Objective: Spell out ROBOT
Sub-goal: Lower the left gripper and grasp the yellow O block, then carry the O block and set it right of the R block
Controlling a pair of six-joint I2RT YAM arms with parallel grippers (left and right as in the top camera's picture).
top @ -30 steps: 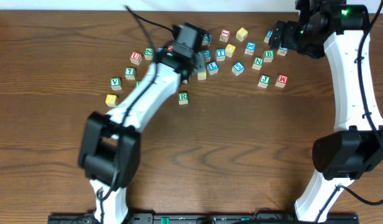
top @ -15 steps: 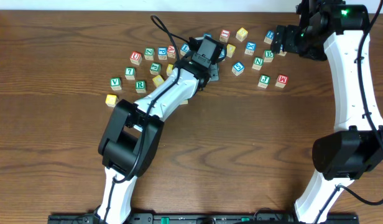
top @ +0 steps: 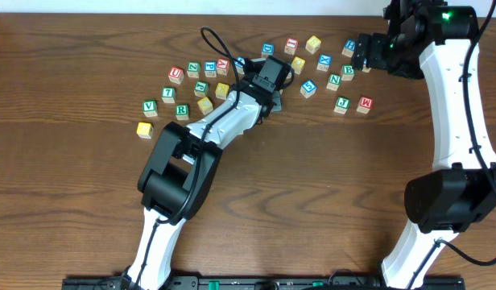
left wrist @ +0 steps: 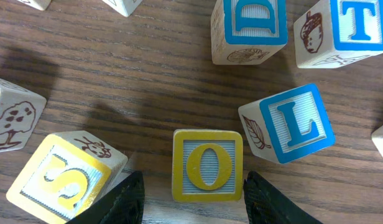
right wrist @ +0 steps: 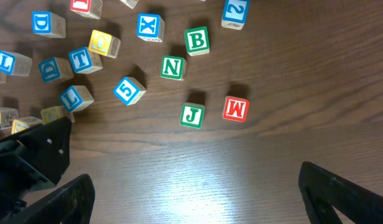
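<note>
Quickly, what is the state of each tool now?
Left tool: open, straddling the O cube, not yet gripping it.
Right tool: open wide, holding nothing.

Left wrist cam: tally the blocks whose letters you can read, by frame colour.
Blue-framed: 3 (D, T, L)
Yellow-framed: 2 (O, S)
Total: 5

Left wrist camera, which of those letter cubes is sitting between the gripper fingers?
The yellow-framed O cube: it alone sits between the fingers of the left gripper. The yellow S cube and blue L cube lie outside them, to either side.
</note>
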